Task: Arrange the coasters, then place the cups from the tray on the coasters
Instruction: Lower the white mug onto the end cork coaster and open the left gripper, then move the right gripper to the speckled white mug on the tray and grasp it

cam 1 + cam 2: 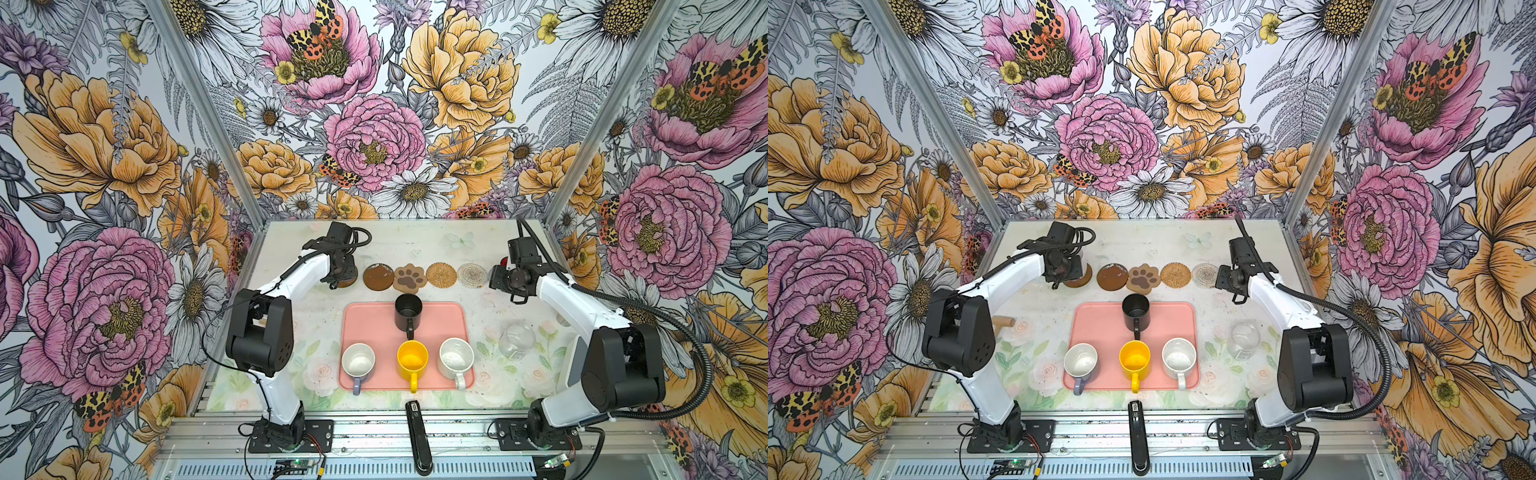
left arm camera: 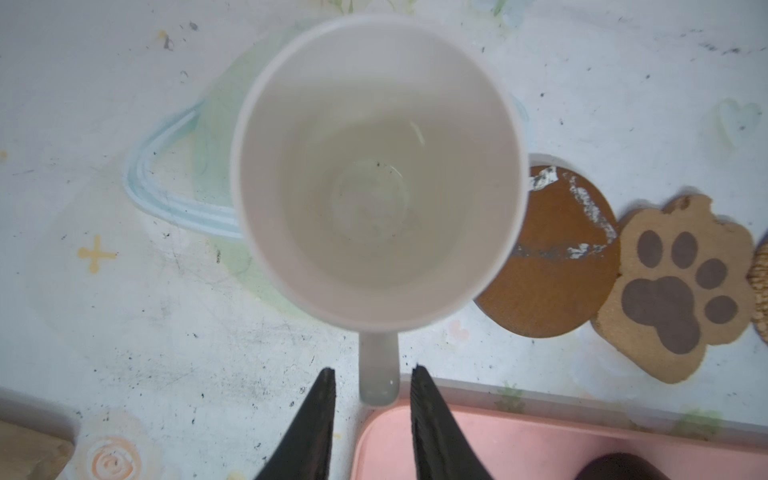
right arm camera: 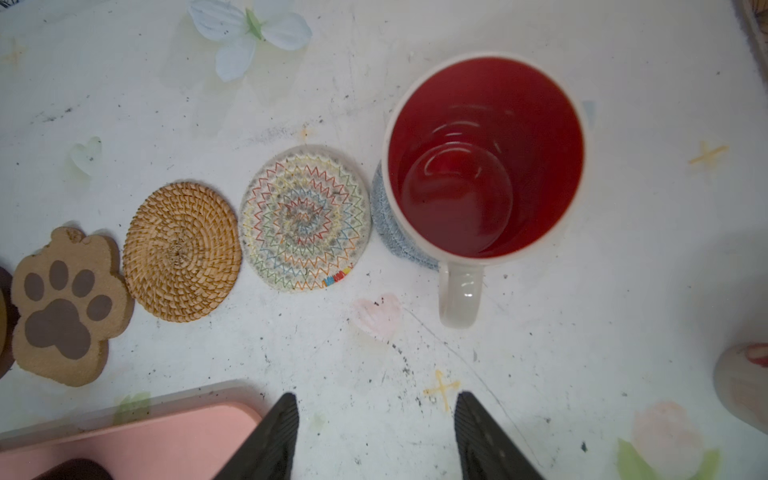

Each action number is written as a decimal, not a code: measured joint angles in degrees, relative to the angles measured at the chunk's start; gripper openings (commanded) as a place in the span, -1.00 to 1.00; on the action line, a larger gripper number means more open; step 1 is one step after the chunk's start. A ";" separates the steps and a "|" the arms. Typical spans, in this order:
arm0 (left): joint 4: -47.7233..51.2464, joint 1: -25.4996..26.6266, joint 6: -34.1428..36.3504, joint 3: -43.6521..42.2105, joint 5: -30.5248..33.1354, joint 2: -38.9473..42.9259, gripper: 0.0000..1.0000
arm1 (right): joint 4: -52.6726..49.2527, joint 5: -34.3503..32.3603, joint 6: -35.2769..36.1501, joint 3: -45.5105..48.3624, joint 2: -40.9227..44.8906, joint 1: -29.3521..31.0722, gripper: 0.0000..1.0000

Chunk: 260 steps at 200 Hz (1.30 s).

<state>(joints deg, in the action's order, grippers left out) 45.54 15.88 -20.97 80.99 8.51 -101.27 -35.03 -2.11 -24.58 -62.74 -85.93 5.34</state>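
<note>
Left wrist view: we see our left hand [image 2: 374,369] spread astride the handle of the white mug [image 2: 374,166], not touching, and in the right wrist view our right hand [image 3: 377,394] spread, empty, near the red-lined mug [image 3: 486,158].

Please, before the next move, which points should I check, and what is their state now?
1. Left gripper free of handle of white mug: ok, gaps on both sides.
2. Right gripper open, clear of red-inside mug: ok.
3. Red-inside mug stands on pale blue coaster: ok.
4. White mug centred on a coaster: cannot tell, mug hides it.
5. Brown disc bare for next cup: ok.
6. Black mug upright on tray: ok.
</note>
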 measured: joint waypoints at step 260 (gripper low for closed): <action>-19.08 12.13 5.99 -11.39 -3.69 18.97 -0.01 | -15.28 -0.79 -3.52 4.79 15.32 40.46 0.27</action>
<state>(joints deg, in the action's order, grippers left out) 26.46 28.01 -14.98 69.60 4.82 -82.30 -50.30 -2.90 -28.10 -57.95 -70.61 45.80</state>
